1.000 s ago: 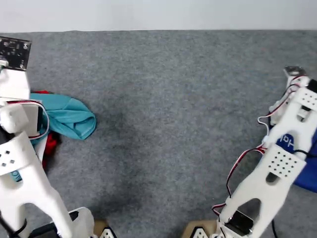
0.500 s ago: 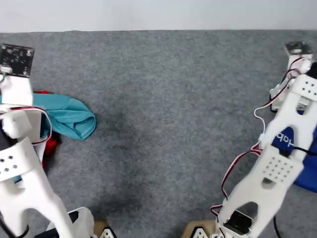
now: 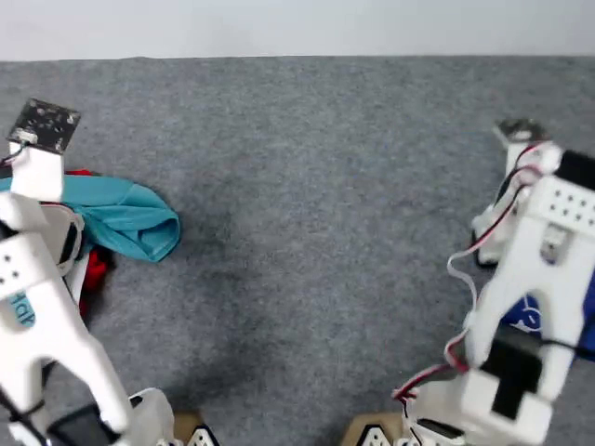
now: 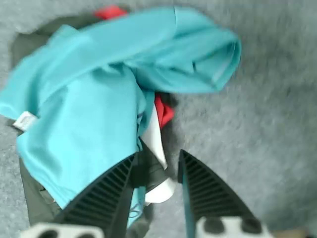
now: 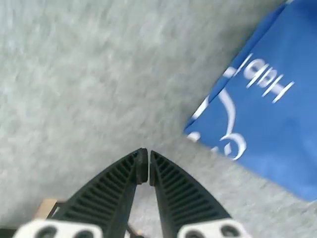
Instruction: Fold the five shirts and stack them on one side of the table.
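A crumpled pile of shirts lies at the table's left edge: a teal shirt (image 3: 130, 219) (image 4: 94, 99) on top, a red one (image 3: 97, 269) (image 4: 164, 110), a white one (image 4: 157, 148) and a dark one (image 4: 34, 198) beneath. My left gripper (image 4: 157, 158) hangs open just above this pile, with nothing between its fingers. A folded blue shirt (image 5: 270, 104) (image 3: 526, 314) with white print lies flat at the right edge, largely covered by the right arm (image 3: 539, 279) in the high view. My right gripper (image 5: 147, 153) is shut and empty over bare carpet, just beside the blue shirt's corner.
The table is covered in grey carpet (image 3: 316, 214), with a wide open stretch between the two arms. A pale wall (image 3: 297, 26) borders the far edge. The arms' bases stand at the near edge.
The right arm has swung left, off the blue shirt and over bare carpet. The left arm has shifted slightly right over the pile.
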